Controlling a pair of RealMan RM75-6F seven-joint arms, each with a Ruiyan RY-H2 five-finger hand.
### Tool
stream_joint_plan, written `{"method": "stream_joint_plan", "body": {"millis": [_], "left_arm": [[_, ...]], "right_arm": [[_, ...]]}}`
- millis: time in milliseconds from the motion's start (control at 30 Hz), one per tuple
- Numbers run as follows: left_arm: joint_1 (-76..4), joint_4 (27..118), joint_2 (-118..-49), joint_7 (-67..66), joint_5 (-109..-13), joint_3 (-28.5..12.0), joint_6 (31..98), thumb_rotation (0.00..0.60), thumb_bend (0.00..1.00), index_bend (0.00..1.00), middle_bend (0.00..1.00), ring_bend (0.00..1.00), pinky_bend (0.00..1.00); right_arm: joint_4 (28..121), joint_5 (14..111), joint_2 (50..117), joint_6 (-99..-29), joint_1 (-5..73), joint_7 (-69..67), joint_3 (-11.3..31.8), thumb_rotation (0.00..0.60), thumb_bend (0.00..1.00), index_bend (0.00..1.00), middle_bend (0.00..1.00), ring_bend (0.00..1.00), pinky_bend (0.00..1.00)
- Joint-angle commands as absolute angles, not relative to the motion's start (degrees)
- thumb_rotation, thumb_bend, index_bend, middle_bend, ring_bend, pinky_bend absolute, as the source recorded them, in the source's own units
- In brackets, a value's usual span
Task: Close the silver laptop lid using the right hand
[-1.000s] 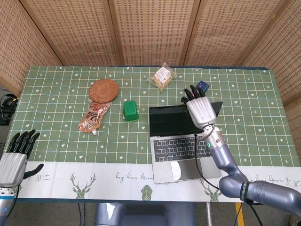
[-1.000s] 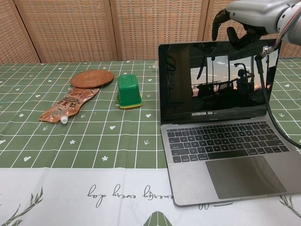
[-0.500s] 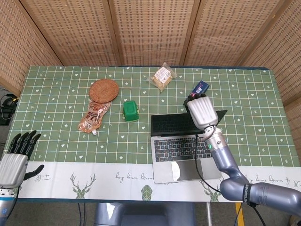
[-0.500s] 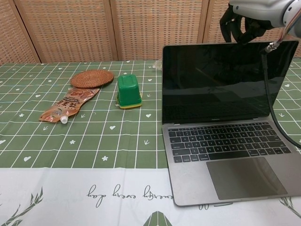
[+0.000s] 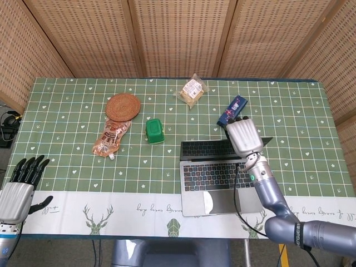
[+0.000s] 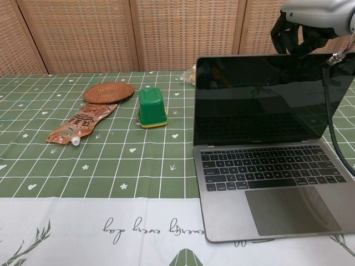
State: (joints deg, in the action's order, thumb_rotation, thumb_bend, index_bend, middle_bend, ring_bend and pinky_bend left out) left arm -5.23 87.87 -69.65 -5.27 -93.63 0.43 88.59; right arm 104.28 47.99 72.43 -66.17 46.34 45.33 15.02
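Over the top edge of the laptop lid [image 5: 222,147] sits the right hand [image 5: 245,138], back upward, its fingers [image 6: 289,34] curled down behind the screen, so whether they actually press the rear of the lid cannot be made out; it seems to hook rather than grip. Below the hand the silver laptop [image 6: 266,183] stands open near the table's front edge, on the white strip of the tablecloth [image 5: 72,125], lid tipped forward. Compared with a second ago the lid has come down a good deal: the head view now shows only a thin band of screen above the keyboard, and the hand has travelled toward the robot with it. Just beyond the hand lies a blue packet [image 5: 232,110], which the fingers partly covered earlier; its print is too small to read. Further out to the hand's left are a green tub [image 5: 154,130], a printed pouch [image 5: 111,138] with unreadable lettering, and a woven coaster [image 5: 123,105]. Far across, the left hand [image 5: 21,186] hangs off the table corner, fingers apart, holding nothing.
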Motion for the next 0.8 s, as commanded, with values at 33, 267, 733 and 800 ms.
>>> {"method": "stream_joint_plan", "body": {"millis": [33, 267, 733, 800], "left_arm": [[-5.2, 88.0, -69.6, -5.4, -93.8, 0.5, 88.7, 0.600, 0.17, 0.00, 0.00, 0.00, 0.00], [-5.0, 88.1, -69.6, -5.6, -94.5, 0.8, 89.2, 0.600, 0.17, 0.00, 0.00, 0.00, 0.00], [-4.4, 88.5, -69.2, -5.6, -96.6, 1.4, 91.1, 0.600, 0.17, 0.00, 0.00, 0.00, 0.00], [-4.3, 88.6, -69.2, -5.6, -96.9, 1.5, 91.4, 0.600, 0.17, 0.00, 0.00, 0.00, 0.00]], "right_arm": [[106.2, 47.7, 71.5, -66.9, 46.1, 45.9, 14.2, 0.600, 1.00, 0.66, 0.55, 0.47, 0.49], [109.6, 47.9, 70.5, -68.3, 45.6, 46.7, 12.7, 0.600, 1.00, 0.67, 0.56, 0.47, 0.50], [117.6, 46.6, 67.6, -69.2, 44.1, 47.5, 8.8, 0.600, 1.00, 0.67, 0.56, 0.48, 0.50], [118.5, 46.5, 67.1, -68.9, 43.9, 47.1, 8.3, 0.600, 1.00, 0.67, 0.56, 0.48, 0.50]]}}
